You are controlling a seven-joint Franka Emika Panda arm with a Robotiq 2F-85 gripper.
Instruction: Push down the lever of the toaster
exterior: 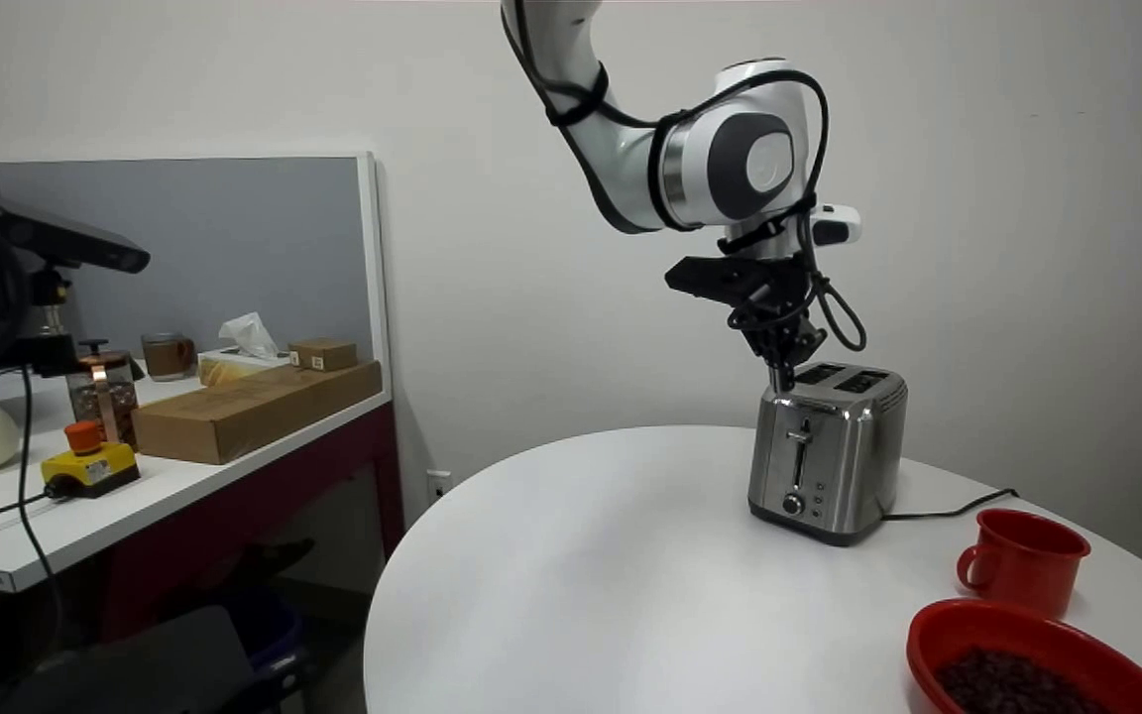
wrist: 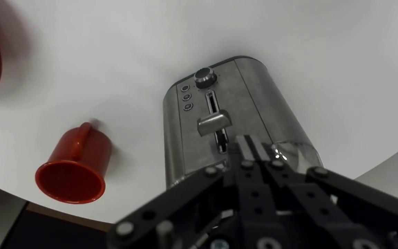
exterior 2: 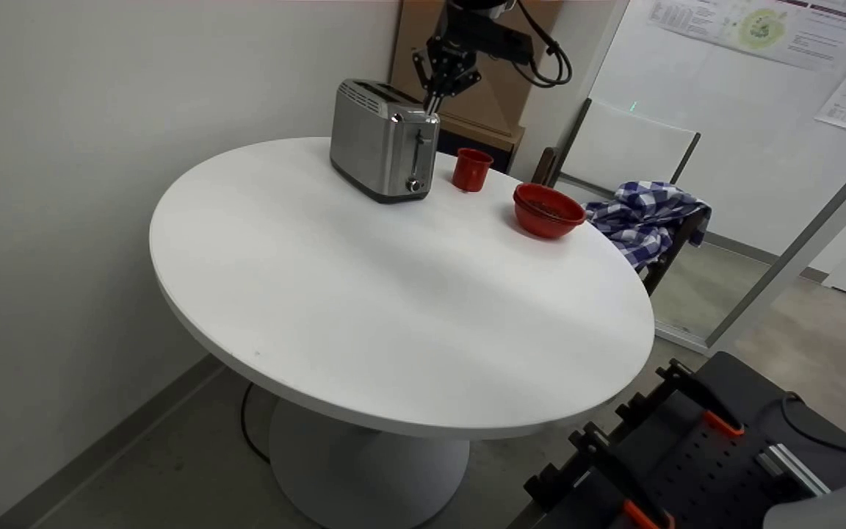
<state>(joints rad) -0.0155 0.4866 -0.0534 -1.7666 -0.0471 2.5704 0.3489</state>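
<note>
The silver toaster (exterior: 829, 466) stands upright on the white round table. It also shows in an exterior view (exterior 2: 370, 139) and in the wrist view (wrist: 245, 93). Its lever (wrist: 214, 122) sticks out of a vertical slot; in an exterior view the lever (exterior: 799, 436) sits near the slot's top. My gripper (wrist: 251, 138) is shut and empty, its two fingertips together. It points down at the toaster's upper front edge, above the lever and a little to its side, apart from it. The gripper also shows in both exterior views (exterior: 781, 382) (exterior 2: 432, 104). Whether the fingertips touch the toaster I cannot tell.
A red mug (exterior: 1025, 560) and a red bowl (exterior: 1037, 645) with dark contents stand beside the toaster on the table (exterior 2: 393, 308). A power cord (exterior: 958, 511) runs from the toaster. The wall (exterior: 571, 327) is close behind the toaster.
</note>
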